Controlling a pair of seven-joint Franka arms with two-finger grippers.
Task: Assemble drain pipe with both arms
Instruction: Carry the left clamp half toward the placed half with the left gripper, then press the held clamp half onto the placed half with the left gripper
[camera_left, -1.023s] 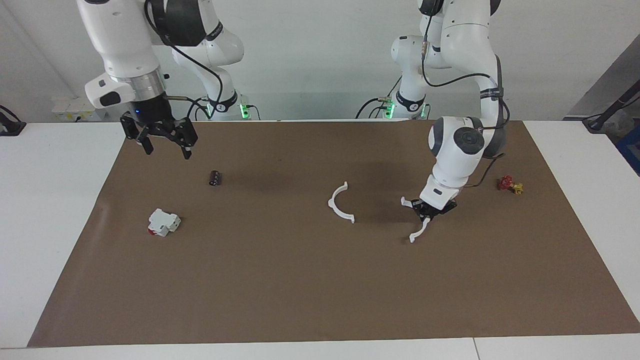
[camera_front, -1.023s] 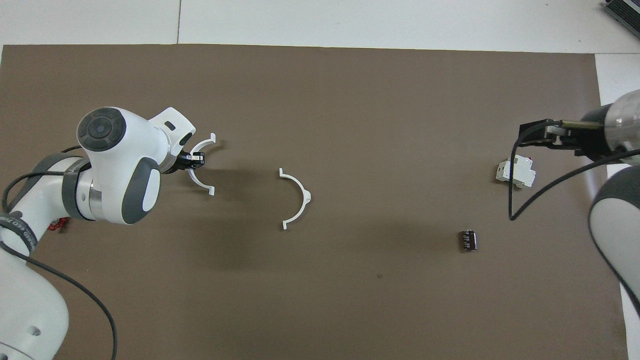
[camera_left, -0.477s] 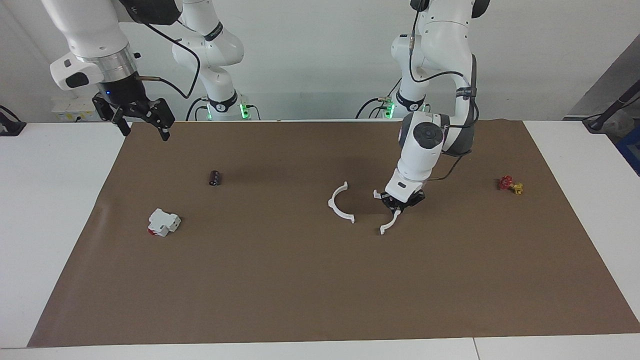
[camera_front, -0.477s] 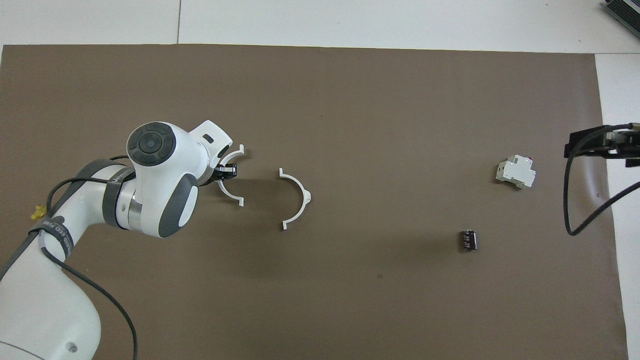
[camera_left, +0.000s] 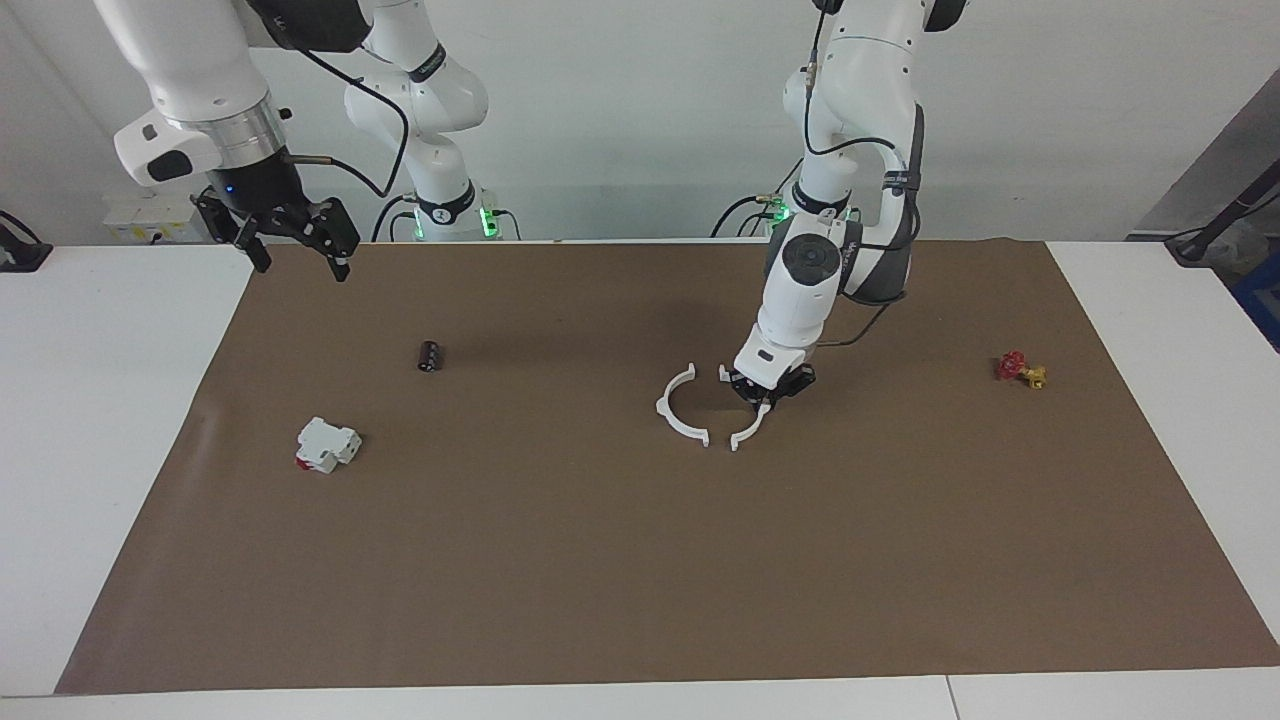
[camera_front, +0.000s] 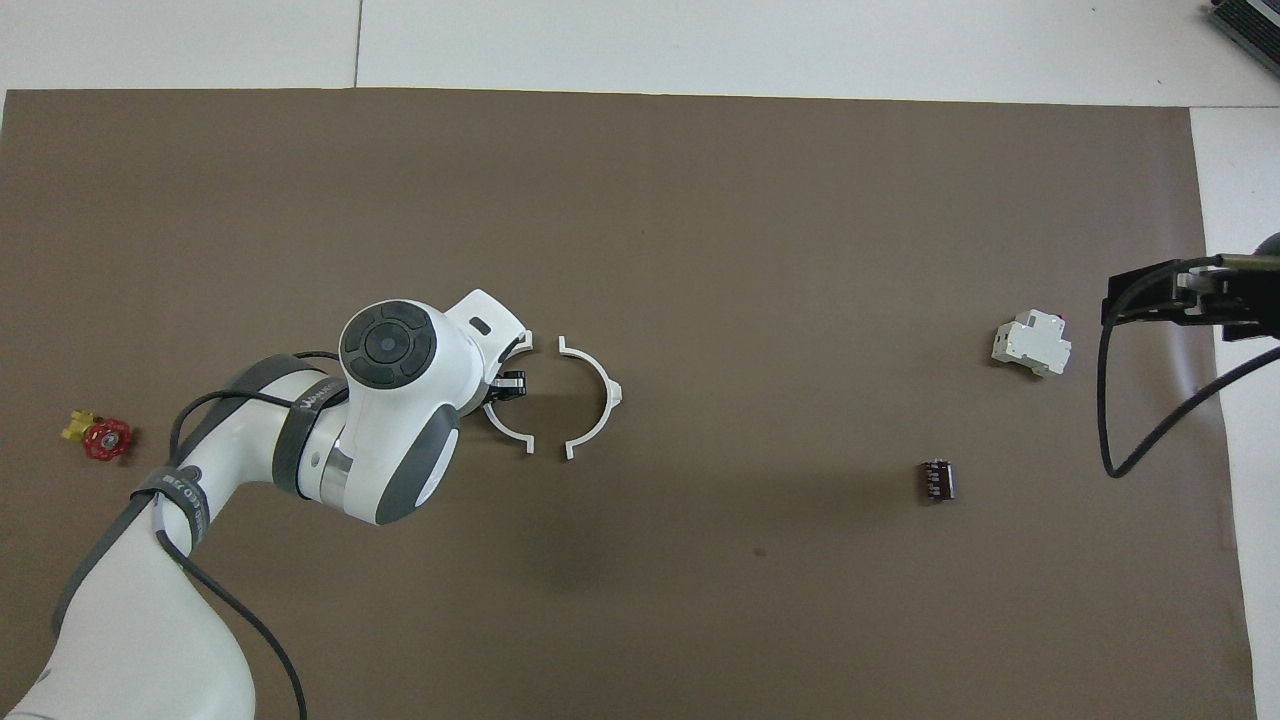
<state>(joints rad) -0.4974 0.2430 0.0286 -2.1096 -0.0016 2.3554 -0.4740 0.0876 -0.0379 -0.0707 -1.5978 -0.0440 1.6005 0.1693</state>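
Lighting: bright, even, diffuse from above. Shadows: soft, faint patches on brown mat (camera_left: 600, 560) beside left arm (camera_left: 800, 300). Glare: slight on arm shells. Focus: sharp throughout.

- Brown mat (camera_left: 640, 560): the broad stretch farther from the robots than all the parts lies bare, open passage along the whole table.
- Middle of mat: loose white half-ring (camera_left: 679, 408) lies flat; second half-ring (camera_left: 748, 425) clamped in the left gripper (camera_left: 764, 396) just beside it, open ends facing, narrow gap between the end tabs.
- Left arm's forearm slants over the mat above the held half-ring, blocking approach from the robots' end.
- Red-and-yellow valve (camera_left: 1020, 370) toward the left arm's end, well apart.
- Black cylinder (camera_left: 430, 356) and white box with red part (camera_left: 326, 445) toward the right arm's end; wide bare mat between them and the half-rings.
- Right gripper (camera_left: 296, 258), jaws spread, hangs over the mat's corner.
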